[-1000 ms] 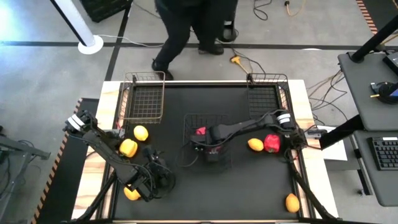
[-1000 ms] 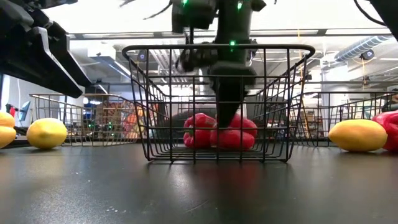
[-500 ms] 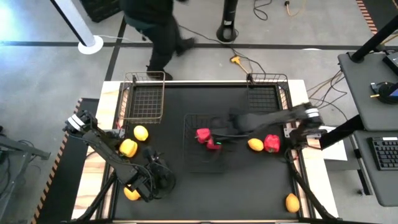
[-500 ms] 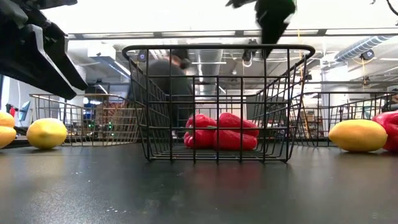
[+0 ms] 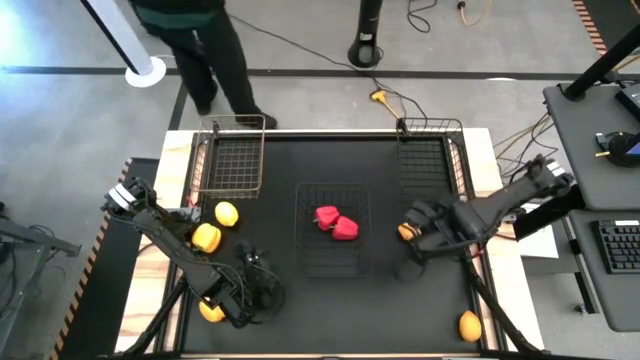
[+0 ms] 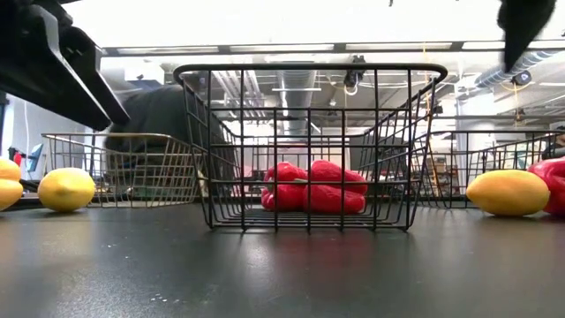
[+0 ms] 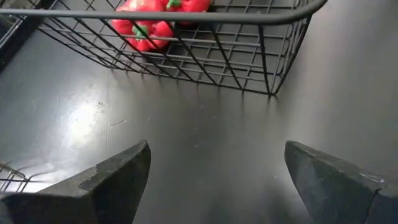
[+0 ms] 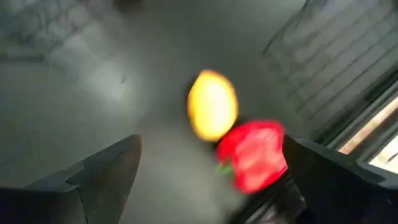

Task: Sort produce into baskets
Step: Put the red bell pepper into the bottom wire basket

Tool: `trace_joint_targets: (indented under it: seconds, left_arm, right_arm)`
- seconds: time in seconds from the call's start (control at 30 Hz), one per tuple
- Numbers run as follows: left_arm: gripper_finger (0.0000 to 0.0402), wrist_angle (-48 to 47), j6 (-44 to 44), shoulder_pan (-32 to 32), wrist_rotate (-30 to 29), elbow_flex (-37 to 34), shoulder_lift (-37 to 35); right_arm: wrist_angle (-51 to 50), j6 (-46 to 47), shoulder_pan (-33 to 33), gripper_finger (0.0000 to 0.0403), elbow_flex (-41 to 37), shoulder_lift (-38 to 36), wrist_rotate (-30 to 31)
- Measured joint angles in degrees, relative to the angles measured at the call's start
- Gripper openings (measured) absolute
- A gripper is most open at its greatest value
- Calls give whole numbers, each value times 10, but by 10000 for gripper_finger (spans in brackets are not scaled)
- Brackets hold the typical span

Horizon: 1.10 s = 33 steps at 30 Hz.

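From above, a matte black desk (image 5: 330,300) carries three wire-mesh baskets; the dark centre basket (image 5: 333,230) holds two glossy red peppers (image 5: 336,222); a copper-toned basket (image 5: 231,158) sits at 11 o'clock, a dark one (image 5: 428,155) at 1 o'clock; the right tool (image 5: 415,243), fingers spread and empty, hangs at 3 o'clock over an orange-yellow fruit (image 5: 405,232); the left tool (image 5: 262,288), spread and empty, waits at 7 o'clock near yellow pieces (image 5: 207,238); a person (image 5: 195,40) walks beyond the desk.

At desk height, the peppers lie behind thin wire bars; a smooth lemon-shaped fruit (image 6: 66,189) sits at 9 o'clock.

The left wrist view shows the centre basket's corner.

The right wrist view shows a blurred fruit touching a red pepper (image 8: 254,154).

No writing is readable.
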Motion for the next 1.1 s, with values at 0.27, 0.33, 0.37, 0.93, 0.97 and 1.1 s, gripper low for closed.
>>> trace_joint_targets:
  seconds: [0.27,0.33,0.37,0.93,0.97,1.1]
  left_arm:
    - [350,39,4,7,-19,0,0]
    - [350,43,4,7,-20,0,0]
    - [350,42,4,8,-20,0,0]
    - [350,49,2,10,-43,0,0]
    - [350,49,2,11,-50,0,0]
    - [350,49,5,13,-56,0,0]
  right_arm:
    - [13,79,34,382,-104,-4,-87]
    - [16,76,28,382,-135,-4,-109]
    - [19,75,26,382,-149,-4,-120]
    - [32,263,32,384,-200,2,-124]
    - [32,277,29,384,-200,2,-120]
    - [32,330,13,384,-208,2,-82]
